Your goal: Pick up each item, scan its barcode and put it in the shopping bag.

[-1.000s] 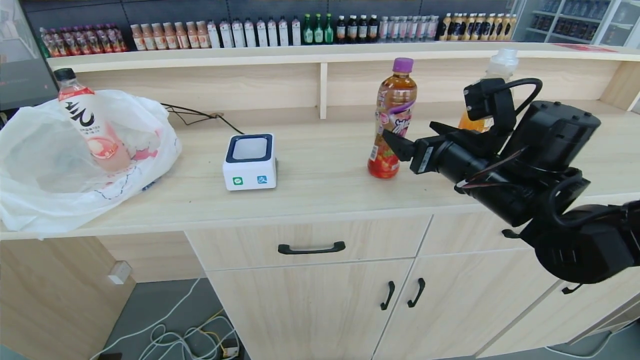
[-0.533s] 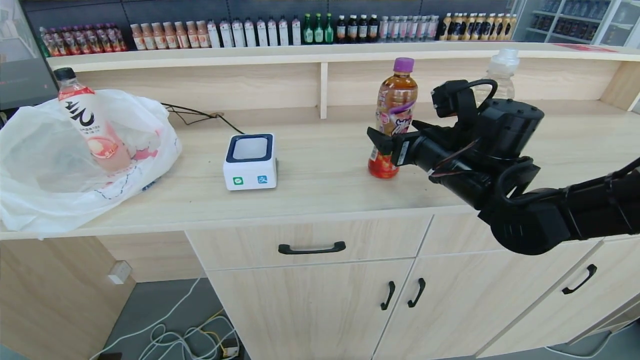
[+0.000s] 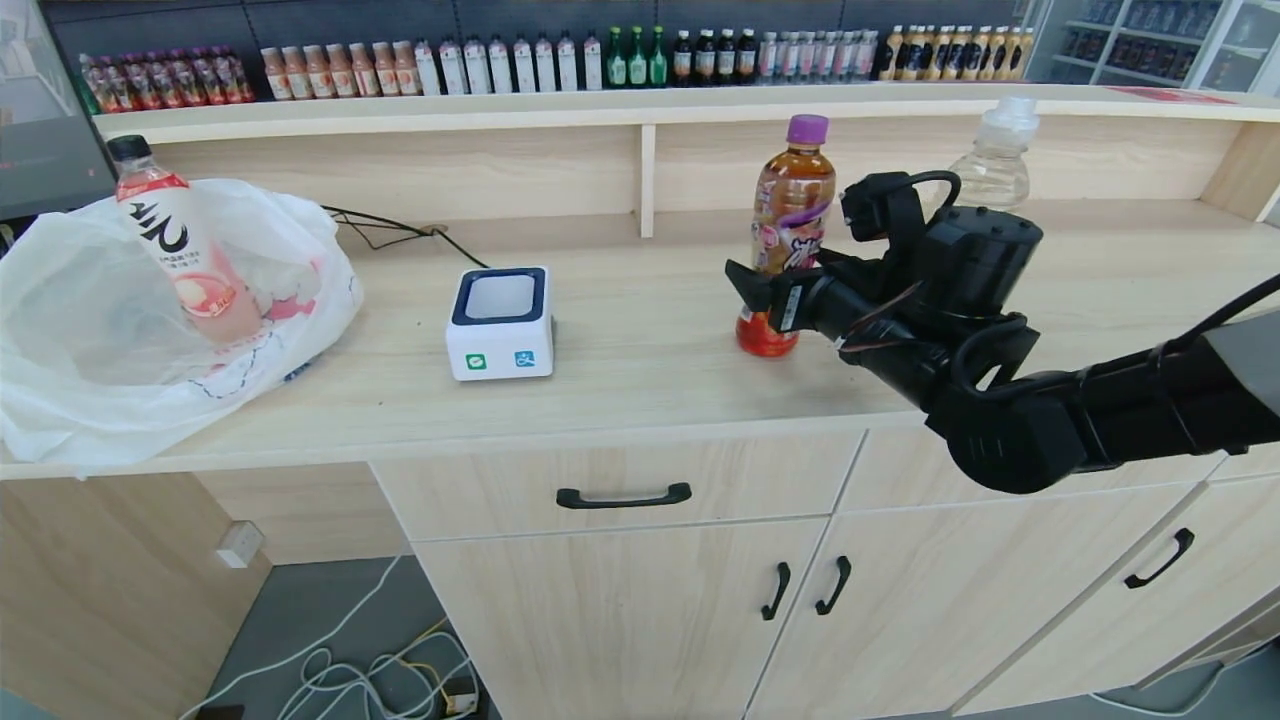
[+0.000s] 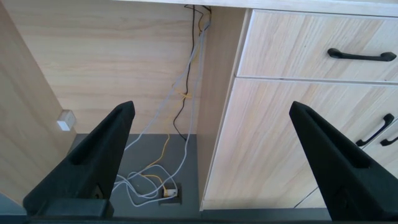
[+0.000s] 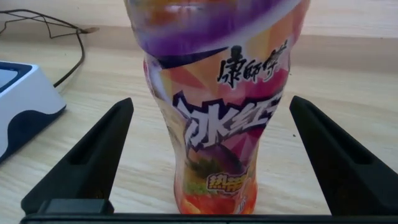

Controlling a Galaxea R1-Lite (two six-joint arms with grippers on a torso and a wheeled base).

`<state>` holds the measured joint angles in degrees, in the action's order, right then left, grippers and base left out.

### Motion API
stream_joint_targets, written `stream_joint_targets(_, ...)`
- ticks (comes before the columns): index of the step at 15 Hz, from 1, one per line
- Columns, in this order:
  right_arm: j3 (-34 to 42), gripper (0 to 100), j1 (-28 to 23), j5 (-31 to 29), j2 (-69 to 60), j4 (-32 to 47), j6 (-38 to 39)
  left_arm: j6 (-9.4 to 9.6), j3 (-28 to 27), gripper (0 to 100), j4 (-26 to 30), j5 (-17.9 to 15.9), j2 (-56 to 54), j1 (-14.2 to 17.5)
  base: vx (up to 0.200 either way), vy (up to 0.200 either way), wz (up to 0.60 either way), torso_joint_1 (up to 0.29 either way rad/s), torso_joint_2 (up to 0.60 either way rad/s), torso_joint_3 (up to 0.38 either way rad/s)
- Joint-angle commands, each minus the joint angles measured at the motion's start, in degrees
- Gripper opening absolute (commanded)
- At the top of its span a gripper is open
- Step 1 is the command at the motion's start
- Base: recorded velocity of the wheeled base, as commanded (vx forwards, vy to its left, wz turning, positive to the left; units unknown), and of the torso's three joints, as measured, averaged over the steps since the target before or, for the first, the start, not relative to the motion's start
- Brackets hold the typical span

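Since a second ago the right arm has swung left along the counter's near edge. Its right gripper, which was to the right of the purple-capped bottle, now has one finger on each side of it. The jaws are wide apart, with a gap on both sides of the bottle, so they hold nothing. The bottle itself has not moved and stands upright on the right part of the counter. Its label is purple and orange with large white characters. The left gripper hangs low in front of the cabinet doors, fingers spread wide and empty. Left of the bottle sits the white scanner, with two small coloured icons on its near face. At the far left the shopping bag holds a tilted pink bottle with bold black lettering. With the arm moved aside, more of the white-capped clear bottle is visible at the far right.
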<state>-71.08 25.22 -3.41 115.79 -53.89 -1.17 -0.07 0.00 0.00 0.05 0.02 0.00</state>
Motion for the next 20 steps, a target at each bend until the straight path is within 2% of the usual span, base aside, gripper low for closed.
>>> stream_joint_targets(1, -2.3, 100, -0.8, 0.3, 1.5, 0.1, -0.1, -0.01, 0.0, 100, 0.0, 0.0, 0.0, 0.0, 0.0, 0.0, 0.0, 0.0, 0.0, 0.0)
stream_joint_targets(5, -4.2, 100, -1.9, 1.5, 2.3, 0.1, -0.1, -0.01, 0.0, 100, 0.0, 0.0, 0.0, -0.1, 0.0, 0.0, 0.0, 0.0, 0.0, 0.0)
stream_joint_targets(20, -9.5, 100, -1.3, 2.3, 4.4, 3.6, -0.1, -0.01, 0.0, 100, 0.0, 0.0, 0.0, 0.0, 0.0, 0.0, 0.0, 0.0, 0.0, 0.0)
